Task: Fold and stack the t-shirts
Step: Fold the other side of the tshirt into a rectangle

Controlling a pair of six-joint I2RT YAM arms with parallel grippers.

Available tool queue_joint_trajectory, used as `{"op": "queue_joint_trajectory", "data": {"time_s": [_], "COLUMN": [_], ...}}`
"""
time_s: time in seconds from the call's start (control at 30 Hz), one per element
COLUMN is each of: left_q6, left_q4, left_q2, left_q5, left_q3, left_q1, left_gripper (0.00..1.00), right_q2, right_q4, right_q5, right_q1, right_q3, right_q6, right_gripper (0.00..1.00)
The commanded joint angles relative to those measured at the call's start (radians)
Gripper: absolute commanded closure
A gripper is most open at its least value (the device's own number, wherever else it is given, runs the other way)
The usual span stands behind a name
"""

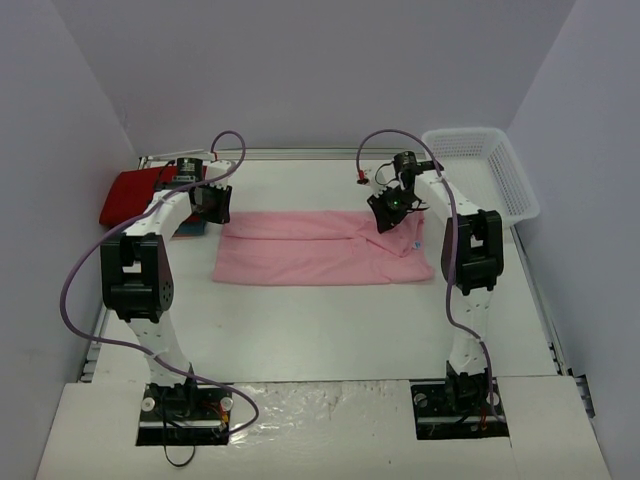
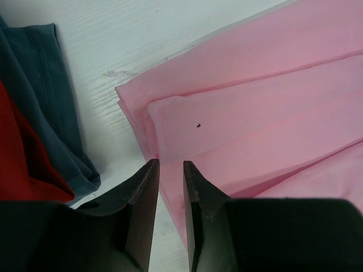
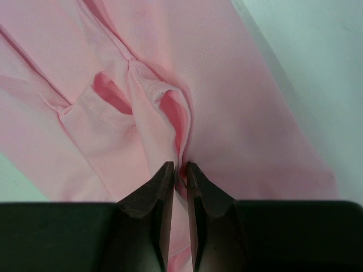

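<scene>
pink shirt (image 1: 320, 250): lies mid-table (image 1: 330, 330) as a long flat strip folded lengthwise, running left to right between the two arms
red shirt (image 1: 130, 195): folded, at the far left corner, resting on the teal-blue shirt (image 2: 51, 102); both just beside the strip's left end, not touching it
left gripper (image 2: 169, 165): over the left end of the pink shirt, at its layered corner; jaws narrow, a slim gap, no cloth seen between them
right gripper (image 3: 180, 165): at the right end of the strip, near its far edge; jaws pinched on a raised ridge of pink cloth, folds puckered around the tips
basket (image 1: 520, 195): white mesh, far right corner, apart from the shirts
</scene>
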Motion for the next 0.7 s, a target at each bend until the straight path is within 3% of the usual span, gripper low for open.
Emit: {"op": "queue_joint_trajectory", "data": {"time_s": [0.0, 0.03, 0.1, 0.67], "left_q6": [-0.004, -0.002, -0.004, -0.001], "left_q4": [0.003, 0.003, 0.001, -0.005], "left_q2": [-0.065, -0.065, -0.063, -0.062], "left_q5": [0.018, 0.02, 0.018, 0.025], "left_q3": [0.006, 0.006, 0.006, 0.011], "left_q1": [0.008, 0.008, 0.008, 0.008], "left_gripper": [0.77, 0.77, 0.77, 0.77], "right_q2": [-0.068, -0.068, -0.066, -0.107], "right_q4": [-0.044, -0.044, -0.043, -0.052], "right_q5": [0.009, 0.009, 0.009, -0.005], "right_q1": [0.011, 0.012, 0.012, 0.031], "right_q3": [-0.013, -0.014, -0.019, -0.063], "right_q6": [0.002, 0.002, 0.002, 0.007], "right_gripper": [0.88, 0.88, 0.77, 0.74]}}
